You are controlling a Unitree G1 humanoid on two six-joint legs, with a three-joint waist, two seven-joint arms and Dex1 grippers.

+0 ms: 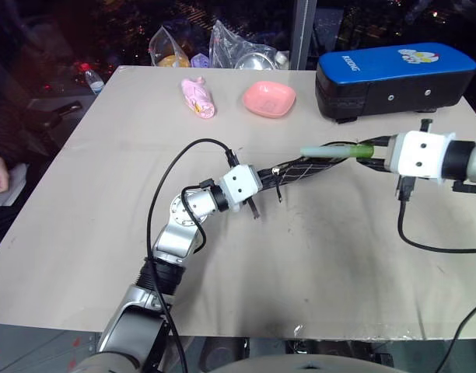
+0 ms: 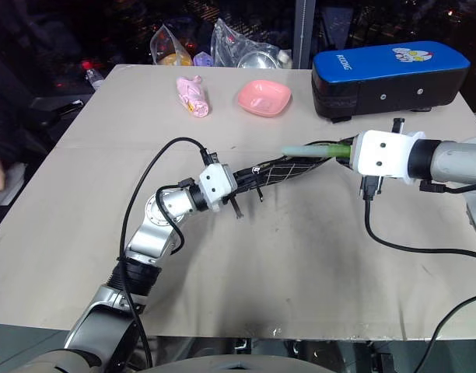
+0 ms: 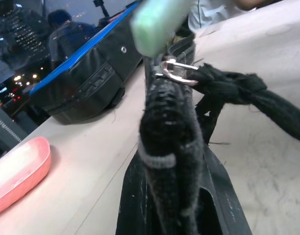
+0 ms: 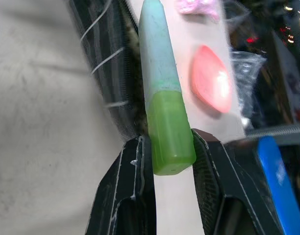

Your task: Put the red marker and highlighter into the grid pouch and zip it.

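Beige tabletop (image 1: pixel 316 256) carries a big blue-and-black case (image 1: pixel 393 78) and a pink dish (image 1: pixel 267 99) at the back. Left pincer (image 1: pixel 267 177) is squeezed tight on the grid pouch (image 1: pixel 308 166), lifting it. Right pincer (image 4: pixel 170 161) pinches the green highlighter (image 4: pixel 162 93), held just above the pouch.

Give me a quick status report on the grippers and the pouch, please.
Left gripper shut on grid pouch, held off the table. Right gripper shut on highlighter, cap over the pouch. Nothing in the way.

Highlighter (image 1: pixel 335 149) just above pouch (image 1: pixel 304 169) edge
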